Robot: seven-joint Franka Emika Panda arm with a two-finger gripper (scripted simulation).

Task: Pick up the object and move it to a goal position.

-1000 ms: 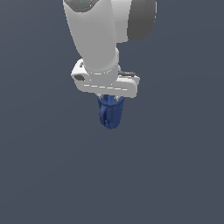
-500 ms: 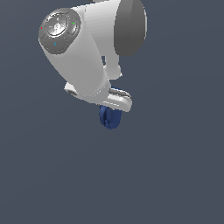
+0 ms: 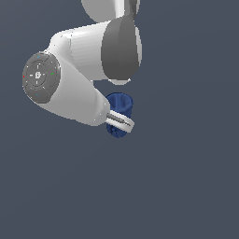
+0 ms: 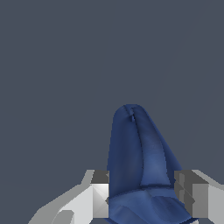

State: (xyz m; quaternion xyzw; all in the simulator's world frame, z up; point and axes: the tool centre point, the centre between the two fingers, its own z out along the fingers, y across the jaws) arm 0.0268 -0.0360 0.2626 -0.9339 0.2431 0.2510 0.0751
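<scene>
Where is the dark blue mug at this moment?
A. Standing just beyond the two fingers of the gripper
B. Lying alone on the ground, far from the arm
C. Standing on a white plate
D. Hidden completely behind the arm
A: in the wrist view the mug stands just beyond the open fingers of the gripper; the exterior view shows it at the arm's end.

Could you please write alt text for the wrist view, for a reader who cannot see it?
A dark blue mug stands just beyond the robot's open pincer, with the grey fingers in front of it. The mug extends away from the camera against a plain dark grey background, and nothing else is visible.
</scene>
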